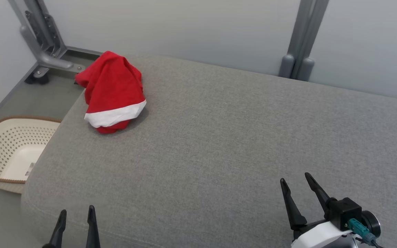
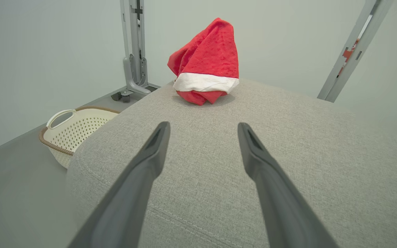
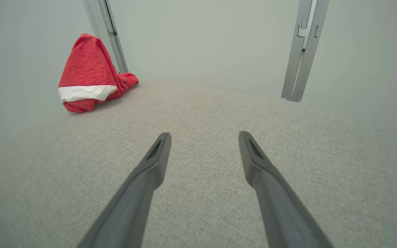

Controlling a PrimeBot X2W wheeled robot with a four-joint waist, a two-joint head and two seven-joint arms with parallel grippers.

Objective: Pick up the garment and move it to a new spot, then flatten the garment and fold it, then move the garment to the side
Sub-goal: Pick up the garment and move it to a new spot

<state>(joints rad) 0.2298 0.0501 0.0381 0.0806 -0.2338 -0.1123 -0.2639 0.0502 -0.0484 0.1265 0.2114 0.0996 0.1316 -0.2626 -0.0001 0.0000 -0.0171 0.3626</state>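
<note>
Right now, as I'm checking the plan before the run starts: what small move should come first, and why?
Probably reach the left gripper toward the red garment. It lies bunched, untouched, at the far left corner of the grey cushion; the left gripper is nearer, and both it and the right gripper stand open, empty.

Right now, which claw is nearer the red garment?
Left. The left claw hovers over the near edge of the grey cushion, roughly in line with the red garment; the right claw is farther, well to the garment's right. Both open, neither touching it.
</note>
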